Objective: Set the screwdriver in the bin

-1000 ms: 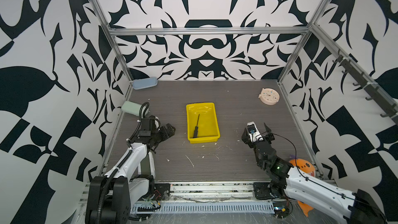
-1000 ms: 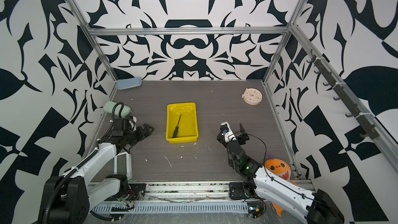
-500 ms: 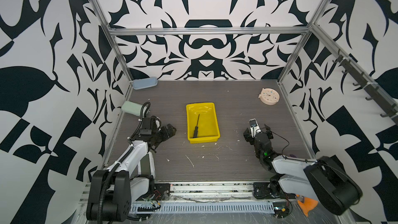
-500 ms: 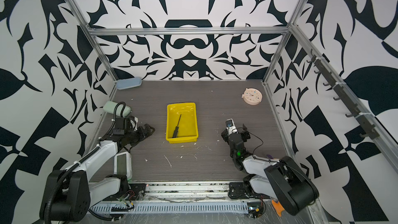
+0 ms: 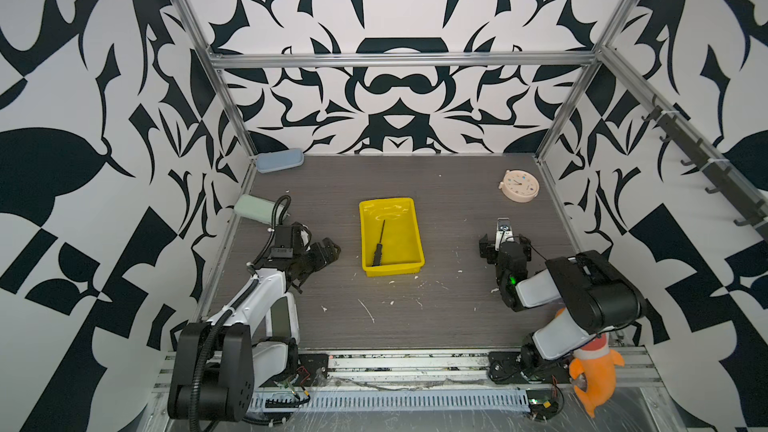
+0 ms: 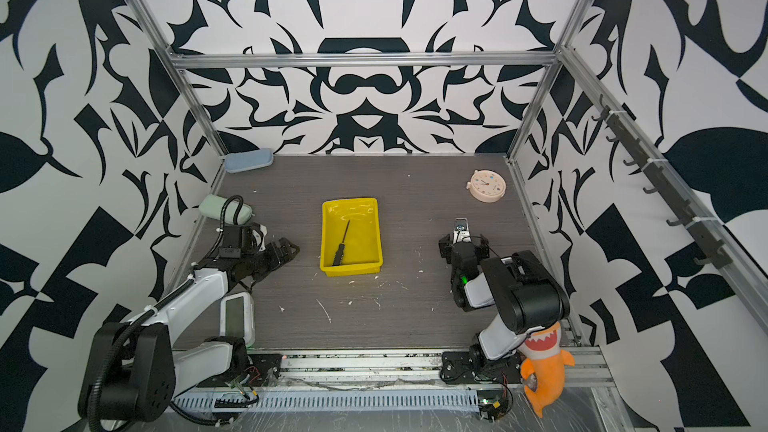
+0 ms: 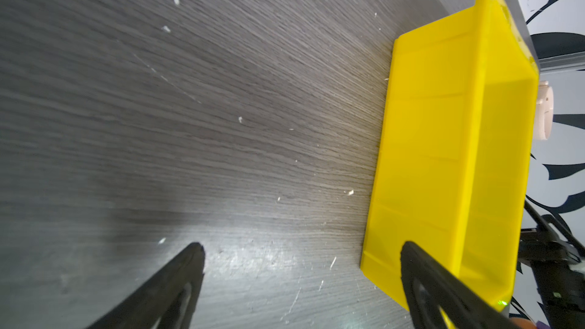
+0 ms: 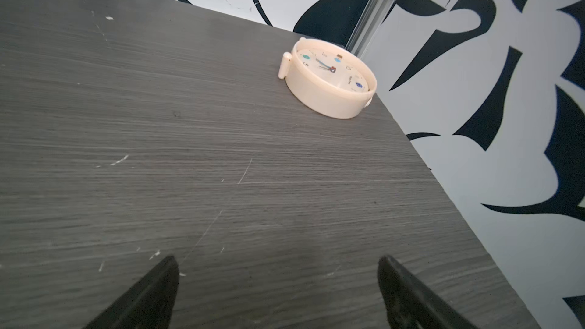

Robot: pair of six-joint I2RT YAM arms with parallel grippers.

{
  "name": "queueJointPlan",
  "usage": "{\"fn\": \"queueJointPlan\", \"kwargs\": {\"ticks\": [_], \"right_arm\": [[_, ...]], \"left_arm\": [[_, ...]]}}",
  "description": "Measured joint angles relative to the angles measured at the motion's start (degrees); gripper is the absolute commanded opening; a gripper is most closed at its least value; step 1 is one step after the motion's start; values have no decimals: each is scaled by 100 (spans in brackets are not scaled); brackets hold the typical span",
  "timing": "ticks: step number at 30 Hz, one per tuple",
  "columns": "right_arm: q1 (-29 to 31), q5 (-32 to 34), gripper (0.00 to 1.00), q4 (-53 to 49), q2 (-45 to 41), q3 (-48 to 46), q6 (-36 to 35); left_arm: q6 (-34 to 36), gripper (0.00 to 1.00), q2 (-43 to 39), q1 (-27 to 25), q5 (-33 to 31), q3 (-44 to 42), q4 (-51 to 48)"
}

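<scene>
Both grippers are spread and empty. The left gripper (image 7: 302, 248) sits just beside the shallow bright yellow plastic bin (image 5: 392, 268). To its right, inside the bin, lies the slim black-handled screwdriver (image 5: 380, 245), with its long axis front to back and its shaft rearward. The right gripper (image 8: 277, 262) is well apart beyond the bin, so the left is nearer. The task looks done.
</scene>
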Motion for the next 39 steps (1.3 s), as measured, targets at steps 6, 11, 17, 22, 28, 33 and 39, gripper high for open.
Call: {"fn": "queueJointPlan", "kwargs": {"ticks": [6,11,17,22,28,33,39], "right_arm": [[-70,-15,100,-186,-90,444,203],[-76,-50,100,-317,-90,446,214],[-76,-66,100,-402,-90,446,225],[-74,-74,100,-417,-90,446,227],[-74,-74,100,-422,-90,446,229],[-74,-79,100,-424,-90,446,229],[-76,-90,100,-424,-90,446,240]], "left_arm": [[83,99,313,-15,-334,557,-367],[155,99,780,-15,-1727,2446,-918],[748,99,968,15,-2505,3241,-409],[1161,99,1141,15,-2800,2734,249],[1145,99,616,13,-4391,769,1574],[1869,99,476,44,-4673,-485,3228],[2647,99,935,92,-4157,-437,4697]]}}
